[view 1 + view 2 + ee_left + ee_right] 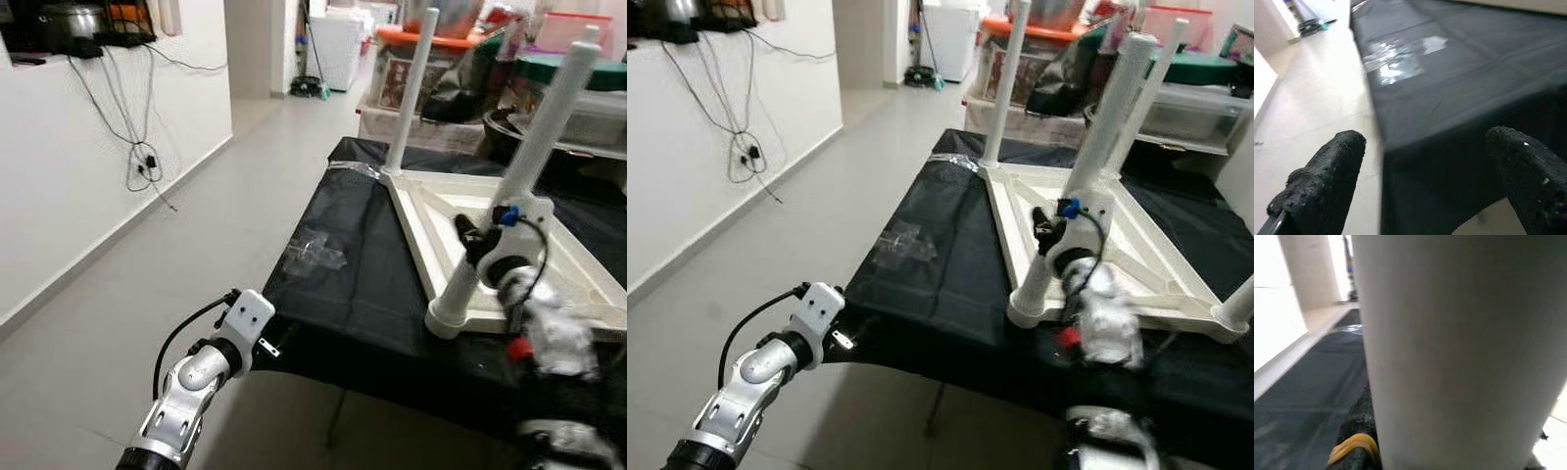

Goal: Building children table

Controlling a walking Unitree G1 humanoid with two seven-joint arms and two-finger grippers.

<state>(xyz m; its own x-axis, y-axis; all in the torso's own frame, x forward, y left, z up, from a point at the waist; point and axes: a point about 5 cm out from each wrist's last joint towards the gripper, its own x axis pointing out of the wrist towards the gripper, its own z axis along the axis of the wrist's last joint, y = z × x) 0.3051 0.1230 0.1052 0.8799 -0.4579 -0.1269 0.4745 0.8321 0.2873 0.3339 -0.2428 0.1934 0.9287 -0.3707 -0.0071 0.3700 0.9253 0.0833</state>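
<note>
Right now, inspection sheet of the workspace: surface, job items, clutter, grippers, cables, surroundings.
Surface: black-covered table, a shiny patch near its left edge.
Job's things: white children's table lying upside down on the black cover; near leg and far leg each upright in its corner.
Clutter: nothing seen on the cover beyond the shiny patch.
Grippers: right gripper against the near leg, the grip itself hidden; left gripper open, off the table's near-left corner, holding nothing.
Cables: wall cables hanging from a shelf; a black cable on each arm.
Surroundings: tiled floor, storage boxes behind the table.
</note>
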